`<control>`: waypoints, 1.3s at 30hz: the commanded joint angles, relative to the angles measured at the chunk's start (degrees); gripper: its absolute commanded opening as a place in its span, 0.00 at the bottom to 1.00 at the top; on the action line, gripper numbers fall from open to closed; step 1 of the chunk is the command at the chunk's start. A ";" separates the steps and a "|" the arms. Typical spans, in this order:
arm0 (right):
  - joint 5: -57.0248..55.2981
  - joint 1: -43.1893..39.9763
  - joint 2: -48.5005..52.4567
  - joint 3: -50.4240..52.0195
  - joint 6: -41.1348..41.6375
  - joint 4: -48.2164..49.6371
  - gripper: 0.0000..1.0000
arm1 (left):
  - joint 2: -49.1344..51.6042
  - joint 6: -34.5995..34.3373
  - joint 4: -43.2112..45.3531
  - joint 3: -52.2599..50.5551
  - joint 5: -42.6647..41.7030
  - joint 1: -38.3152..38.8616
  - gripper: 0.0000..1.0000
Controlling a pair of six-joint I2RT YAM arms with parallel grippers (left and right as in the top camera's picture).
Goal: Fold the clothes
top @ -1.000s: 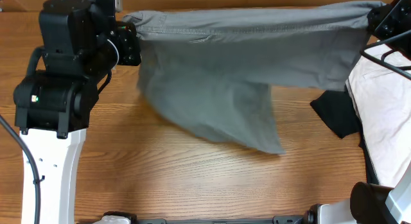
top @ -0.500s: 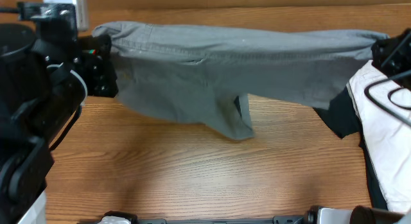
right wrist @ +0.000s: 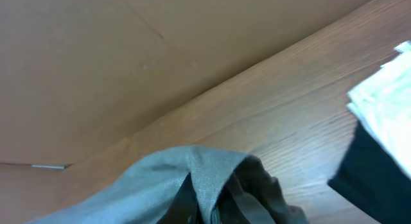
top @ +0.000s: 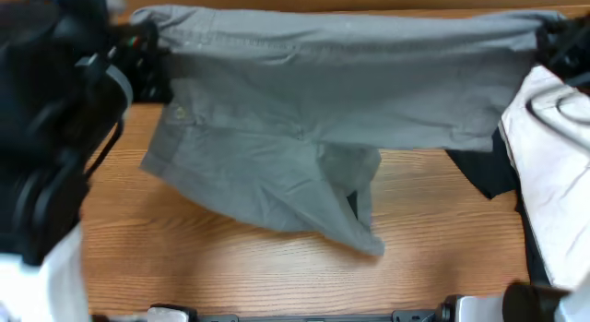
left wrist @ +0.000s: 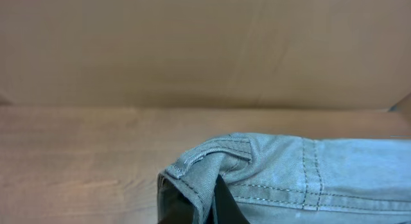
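Note:
The clothes, a pair of medium-grey shorts (top: pixel 350 73), hang stretched across the back of the table between both arms. My left gripper (top: pixel 150 53) is shut on their left end, where the left wrist view shows a stitched waistband corner (left wrist: pixel 257 166) pinched between the dark fingers (left wrist: pixel 225 208). My right gripper (top: pixel 546 34) is shut on the right end, and in the right wrist view a bunched fold of the grey cloth (right wrist: pixel 205 169) rises from between its jaws. The loose lower part drapes forward, with its lowest corner (top: pixel 369 244) down near the wooden table (top: pixel 230 267).
A cream-white garment (top: pixel 553 174) lies at the right edge with a black garment (top: pixel 484 174) beside and under it. A brown cardboard wall (left wrist: pixel 205 51) closes off the back. The left arm's black body (top: pixel 46 128) fills the left side.
The hanging lower part of the shorts has swung forward and spread lower over the table. The left arm's body has shifted further left and forward. Both grips have held.

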State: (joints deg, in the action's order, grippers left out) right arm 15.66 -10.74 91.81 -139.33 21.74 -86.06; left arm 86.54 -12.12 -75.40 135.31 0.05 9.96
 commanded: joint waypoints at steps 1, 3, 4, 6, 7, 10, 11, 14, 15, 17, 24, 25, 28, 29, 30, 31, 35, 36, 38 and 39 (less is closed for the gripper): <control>2.54 0.22 7.85 -0.61 0.81 3.02 0.04 | 9.14 -1.29 0.63 0.17 3.80 -3.69 0.04; 2.64 1.77 12.00 -0.61 0.83 5.60 0.04 | 13.79 -1.81 1.14 0.20 4.04 -6.29 0.04; 2.64 2.91 14.27 -0.61 0.83 7.06 0.04 | 16.50 -1.84 1.49 0.17 3.98 -7.85 0.04; 2.43 5.31 18.32 -0.59 0.83 9.68 0.04 | 21.24 -1.84 2.10 0.17 3.98 -10.40 0.04; 2.36 6.58 20.37 -0.57 0.83 11.02 0.04 | 23.93 -1.66 2.64 0.17 3.76 -11.74 0.04; 0.11 9.62 24.92 -0.57 1.09 13.94 0.04 | 30.60 -1.60 4.50 0.17 3.45 -14.25 0.04; -1.53 10.71 26.69 -0.57 1.44 15.17 0.04 | 33.24 -1.60 5.64 0.17 3.45 -14.93 0.05; -6.80 13.40 31.61 -0.57 2.58 19.17 0.04 | 39.98 -1.64 10.16 0.17 3.28 -15.98 0.07; -8.20 13.97 32.87 -0.57 2.56 20.28 0.04 | 41.70 -1.62 11.47 0.17 3.32 -16.02 0.11; -11.72 14.91 35.36 -0.57 2.56 22.47 0.05 | 44.89 -1.62 14.27 0.17 3.30 -16.04 0.29; -15.52 13.73 37.66 -0.68 2.54 23.43 1.00 | 47.69 1.68 17.84 0.42 3.32 -16.04 1.00; -15.52 13.27 37.13 -0.68 2.56 22.56 1.00 | 47.32 1.88 17.16 0.83 3.32 -16.04 1.00; -15.04 12.13 34.82 -0.68 2.56 18.64 1.00 | 45.70 1.84 12.92 1.97 2.78 -16.04 1.00; -14.45 11.93 34.12 -0.68 2.54 17.51 1.00 | 45.11 1.86 11.10 2.10 2.32 -16.04 1.00; -13.29 11.67 33.24 -0.68 2.51 15.93 1.00 | 44.44 1.84 9.07 2.12 1.55 -16.04 1.00; -11.52 11.47 32.20 -0.68 2.49 13.97 1.00 | 43.74 1.86 6.43 2.12 0.33 -15.98 1.00; -1.18 11.32 29.24 -0.68 -1.51 4.94 1.00 | 43.52 1.84 -3.28 2.08 -2.95 -15.93 1.00; 1.31 11.45 29.03 -0.68 -2.89 1.79 1.00 | 43.98 1.84 -6.40 1.92 -3.06 -15.93 1.00; 3.54 12.04 29.05 -0.63 -4.26 -4.02 1.00 | 44.78 1.86 -9.79 1.53 -3.04 -15.93 1.00; 3.50 12.61 29.16 -0.35 -5.22 -7.23 1.00 | 45.29 1.86 -11.02 1.29 -3.04 -15.93 1.00</control>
State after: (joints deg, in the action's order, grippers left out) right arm 12.84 0.45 123.57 -139.28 20.67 -89.45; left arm 132.18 -11.42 -84.31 136.14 -1.17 -6.11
